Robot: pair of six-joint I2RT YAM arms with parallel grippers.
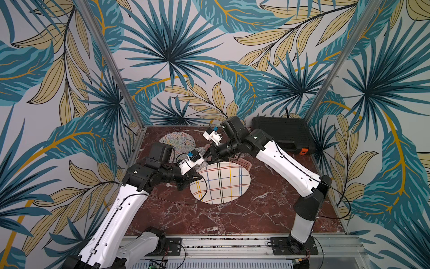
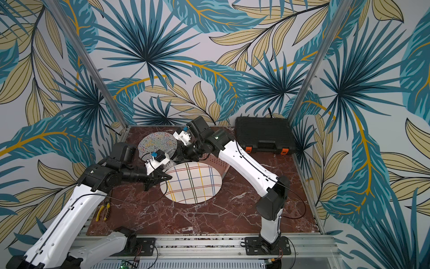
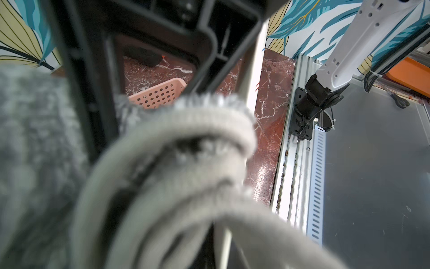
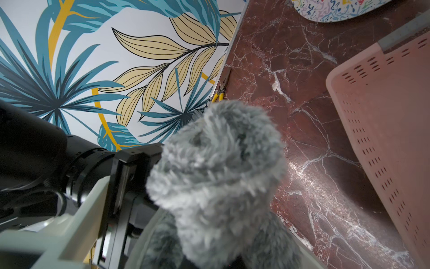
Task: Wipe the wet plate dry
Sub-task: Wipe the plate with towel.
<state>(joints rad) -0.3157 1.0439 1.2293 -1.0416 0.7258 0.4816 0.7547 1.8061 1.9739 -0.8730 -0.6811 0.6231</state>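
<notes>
Okay, looks mid-wipe to me. Left pincer (image 1: 186,180) is clenched on the plate's (image 1: 221,184) left rim, holding it tilted over the middle of the tabletop (image 1: 209,221). Right pincer (image 1: 209,159) is clamped on the grey cloth (image 4: 216,174) at the plate's far-left rim. Next move: drag the cloth across the plate's back while the left holds steady.

A black case (image 1: 283,134), pink perforated basket (image 4: 384,139), squiggle-patterned disc (image 1: 178,142) and yellow-handled pliers (image 2: 103,210) lie on the marble table (image 1: 232,216)
</notes>
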